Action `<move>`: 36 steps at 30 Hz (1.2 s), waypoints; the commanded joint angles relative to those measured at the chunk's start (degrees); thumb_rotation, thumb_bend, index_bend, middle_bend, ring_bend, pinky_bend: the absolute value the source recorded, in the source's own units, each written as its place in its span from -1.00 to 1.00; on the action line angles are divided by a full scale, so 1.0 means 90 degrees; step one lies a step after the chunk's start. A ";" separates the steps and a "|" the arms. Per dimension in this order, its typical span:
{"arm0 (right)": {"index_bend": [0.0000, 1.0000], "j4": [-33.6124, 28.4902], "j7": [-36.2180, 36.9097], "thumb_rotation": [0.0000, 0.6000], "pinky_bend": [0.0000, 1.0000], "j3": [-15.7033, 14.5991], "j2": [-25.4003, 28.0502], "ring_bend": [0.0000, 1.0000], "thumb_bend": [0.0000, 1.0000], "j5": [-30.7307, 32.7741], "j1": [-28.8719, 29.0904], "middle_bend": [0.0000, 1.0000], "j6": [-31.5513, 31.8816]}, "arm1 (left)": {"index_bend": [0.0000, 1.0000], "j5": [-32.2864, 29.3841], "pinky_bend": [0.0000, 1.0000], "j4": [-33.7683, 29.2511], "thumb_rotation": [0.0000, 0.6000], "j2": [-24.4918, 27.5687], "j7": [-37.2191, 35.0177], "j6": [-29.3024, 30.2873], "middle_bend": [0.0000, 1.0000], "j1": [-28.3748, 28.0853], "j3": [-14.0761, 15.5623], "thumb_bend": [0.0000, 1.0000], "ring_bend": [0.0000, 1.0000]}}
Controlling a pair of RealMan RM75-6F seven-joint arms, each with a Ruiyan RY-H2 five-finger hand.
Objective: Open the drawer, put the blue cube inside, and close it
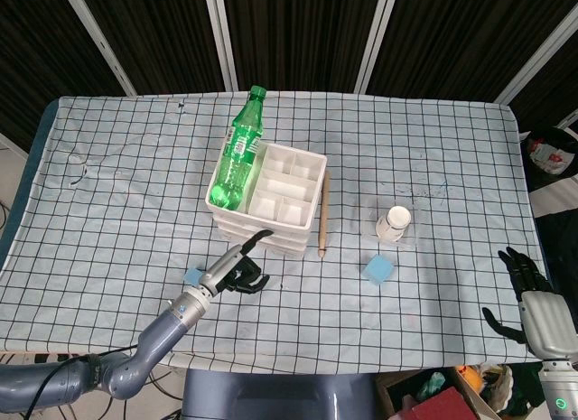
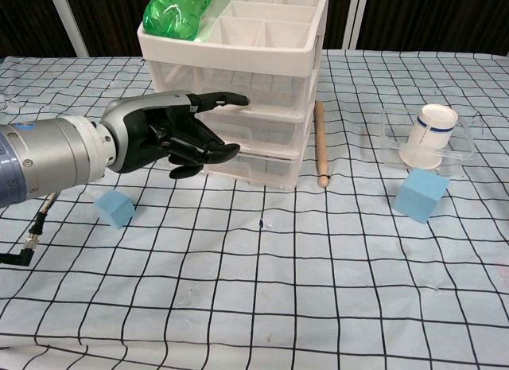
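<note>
Nearest the chest camera: left hand (image 2: 171, 135), dark fingers (image 2: 219, 100) spread apart and gripping nothing, one finger stretched toward the front of the white drawer unit (image 2: 262, 131), fingertip at or just short of an upper drawer face; contact not clear. Drawers all closed. Small blue cube (image 2: 114, 208) on the checked tablecloth (image 2: 262, 306), below and left of the drawer unit, just beneath the left wrist. Larger blue block (image 2: 420, 194) well right of the unit, in front of a paper cup (image 2: 425, 136) sitting in a clear tray. Wooden stick (image 2: 320, 144) lying just beside the unit's right side.

Seen from the head camera only: right hand (image 1: 526, 289), far right of the drawer unit (image 1: 271, 190) at the table edge, fingers splayed, empty, well apart from everything. Also only there: full length of the green bottle (image 1: 238, 154) lying in the unit's top tray, left compartment, cap pointing away. Left forearm reaching in from the lower left, hand (image 1: 237, 266) level with the unit's front, small cube (image 1: 194, 276) just left of it.
</note>
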 commanded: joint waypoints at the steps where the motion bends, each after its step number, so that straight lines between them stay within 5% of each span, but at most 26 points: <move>1: -1.00 0.0002 0.0000 1.00 -0.65 0.0000 -0.0002 -1.00 -0.51 -0.0001 0.0000 -1.00 0.0002 | -0.88 0.0003 0.73 0.0000 1.00 0.0001 0.0001 0.0003 0.90 0.0000 -0.0001 -0.12 0.86; 36: -1.00 -0.0009 0.0007 1.00 -0.65 0.0000 -0.0002 -1.00 -0.51 0.0006 0.0000 -1.00 -0.0004 | -0.80 0.0012 0.73 -0.0023 1.00 -0.0029 0.0008 0.0010 0.90 -0.0019 0.0006 -0.11 0.86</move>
